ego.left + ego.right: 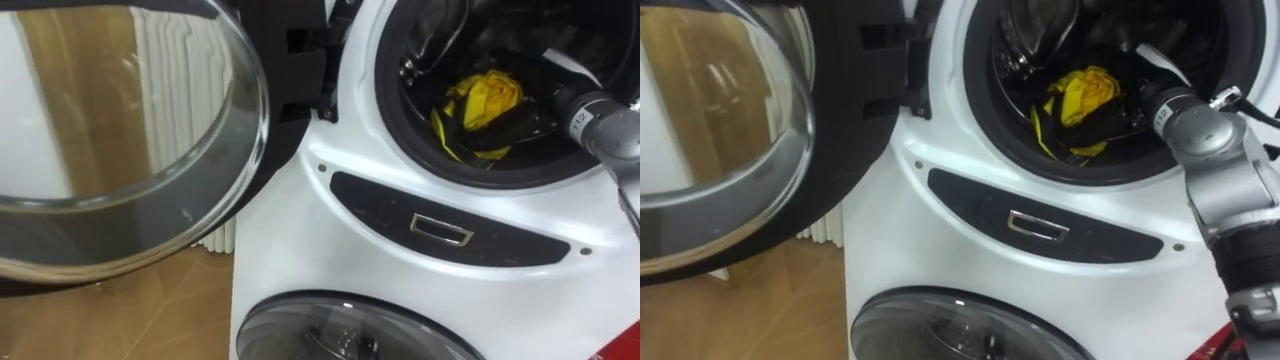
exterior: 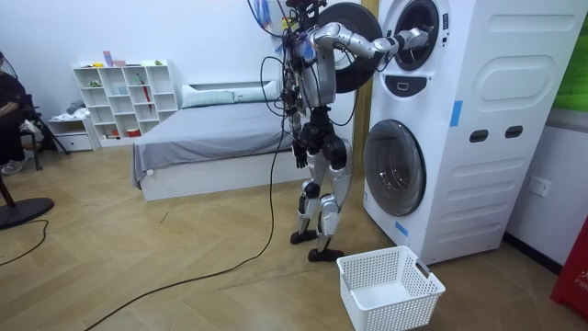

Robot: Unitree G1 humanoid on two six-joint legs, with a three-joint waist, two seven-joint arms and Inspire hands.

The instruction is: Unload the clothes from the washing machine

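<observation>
The tall white washing machine (image 2: 478, 119) is standing with two drums, one over the other. The robot is standing right in front of it. The big round glass door (image 1: 120, 130) of the top drum is hanging wide open on the left; the lower door is shut. A white plastic basket (image 2: 397, 311) is sitting empty on the floor by the machine.

The right hand (image 1: 1137, 108) is reaching into the dark top drum (image 1: 520, 178). I cannot tell if it is open or holding anything. The crumpled yellow cloth (image 1: 485, 100) is lying in that drum, just to the left of this hand, leaning from upper right to lower left. The left hand (image 2: 300, 152) is hanging low, far from it, so the right hand is nearer.
</observation>
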